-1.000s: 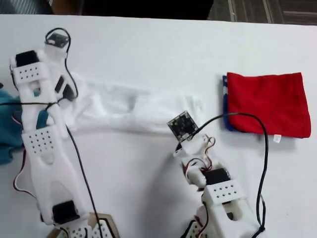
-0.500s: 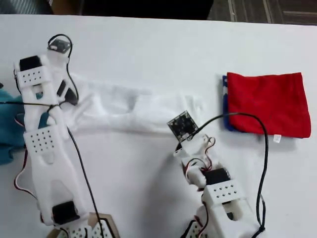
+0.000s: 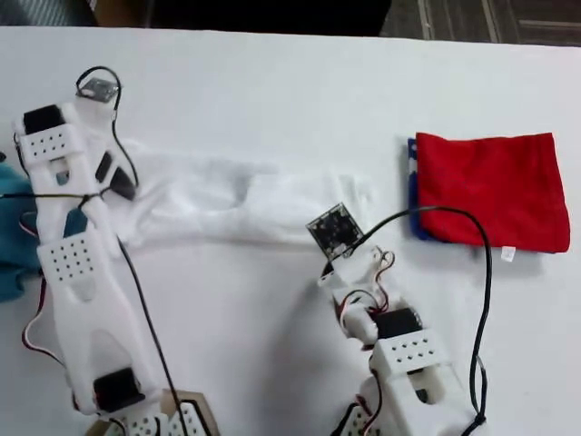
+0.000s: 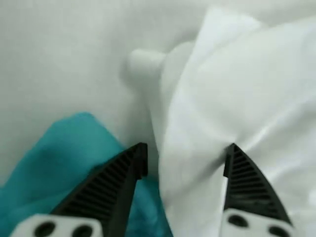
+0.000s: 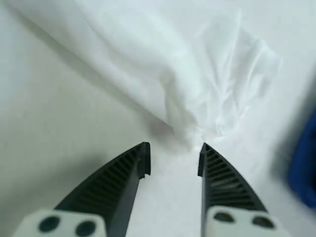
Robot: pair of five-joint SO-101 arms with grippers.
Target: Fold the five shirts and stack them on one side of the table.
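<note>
**Table with shirts, two arms: state of contents**

1. White table top [image 3: 272, 82], bearing all items below.
2. Long white cloth shirt [image 3: 245, 204], loosely gathered into a rumpled band. It lies across the middle of the table, running from the left arm to just short of the stack at the right.
3. Folded red cloth shirt [image 3: 490, 186], a flat rectangle at the right side of the table. It rests on a folded blue shirt [image 3: 413, 195], whose edge shows along the red one's left side.
4. Crumpled teal cloth shirt [image 3: 14, 245] at the left edge of the table, partly under the left arm and just beside the white shirt's left end.
5. Left gripper [image 4: 186, 150], fingers spread apart and holding nothing. It sits over the white shirt's left end; one fingertip is at a crease in the white cloth, the other over the teal shirt.
6. Right gripper [image 5: 174, 148], fingers parted and empty, low over bare table. It is just near of the white shirt's bunched right end.
7. Black cable [image 3: 486, 272], looping from the right arm across the red shirt's near edge.
</note>
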